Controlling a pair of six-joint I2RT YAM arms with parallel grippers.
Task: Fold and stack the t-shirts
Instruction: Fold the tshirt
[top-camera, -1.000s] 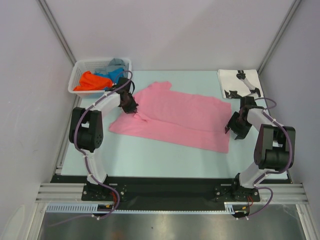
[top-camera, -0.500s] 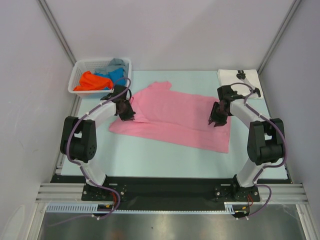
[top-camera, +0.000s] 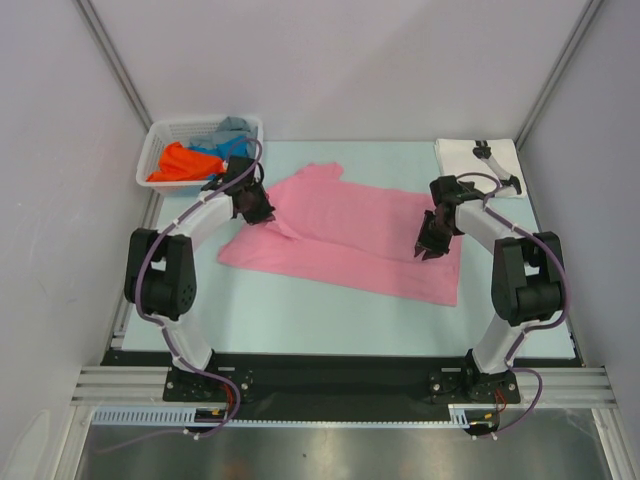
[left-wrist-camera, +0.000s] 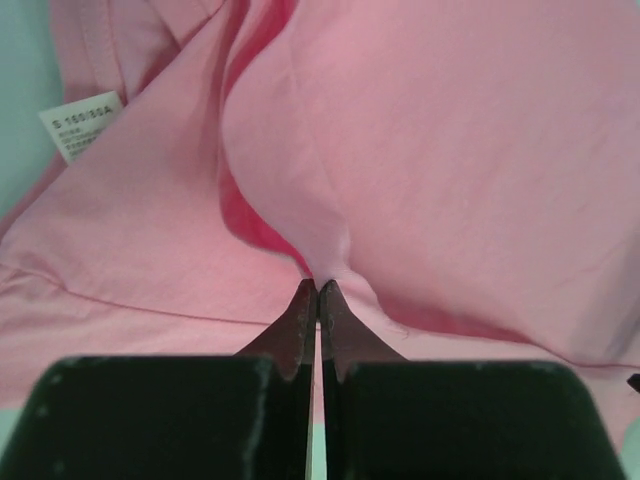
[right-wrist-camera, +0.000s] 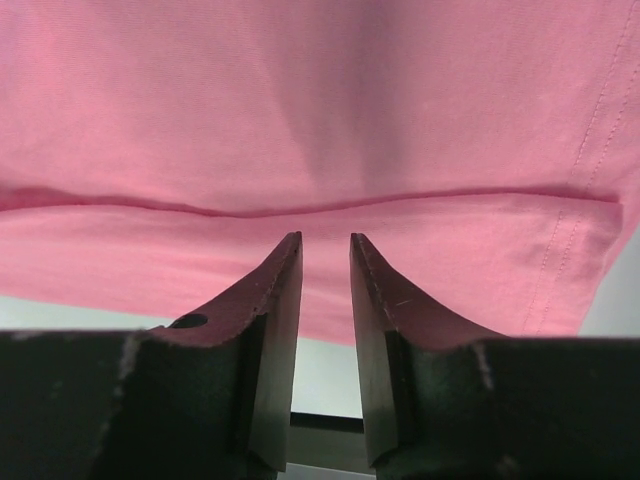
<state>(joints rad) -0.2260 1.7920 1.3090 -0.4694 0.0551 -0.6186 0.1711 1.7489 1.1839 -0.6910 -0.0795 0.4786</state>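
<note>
The pink shirt (top-camera: 345, 235) lies across the middle of the table (top-camera: 300, 320), its near layer folded over the far one. The left gripper (left-wrist-camera: 318, 290) is clamped on a pinch of cloth at the shirt's left end, and the right gripper (right-wrist-camera: 325, 240) sits low at the fold line near the right end, jaws slightly apart and not gripping. Orange (top-camera: 178, 162) and blue (top-camera: 225, 152) shirts fill the basket (top-camera: 165, 135) far left.
</note>
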